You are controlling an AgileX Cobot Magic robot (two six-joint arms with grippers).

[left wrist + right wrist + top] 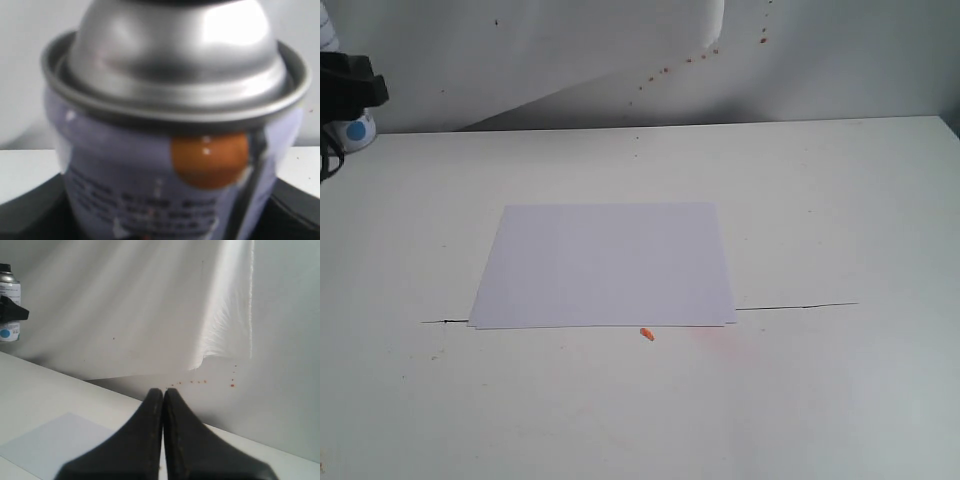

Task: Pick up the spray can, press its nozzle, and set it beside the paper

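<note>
the left gripper (350,84) is clamped on the spray can (357,130) at the far left edge of the exterior view, near the table's (840,200) back edge. the can stands upright in the grip, and the black jaws cross its label above the blue dot, so the lower end hangs below the gripper. in the left wrist view the can (175,150) fills the picture, shiny domed shoulder toward the camera, with a dark finger (30,210) pressed at each side of the body (a separate orange-brown spot shows under the rim in this view). from the right wrist view the can (9,305) appears clear of the table, seen against the white backdrop (125,315), its dark nozzle (4,266) on top. the paper (605,265) lies flat mid-table, well apart from the can, with an orange speck (646,334) just beside its near edge. the right gripper (163,395) is pinched closed on nothing, fingers touching, away from the paper.
</note>
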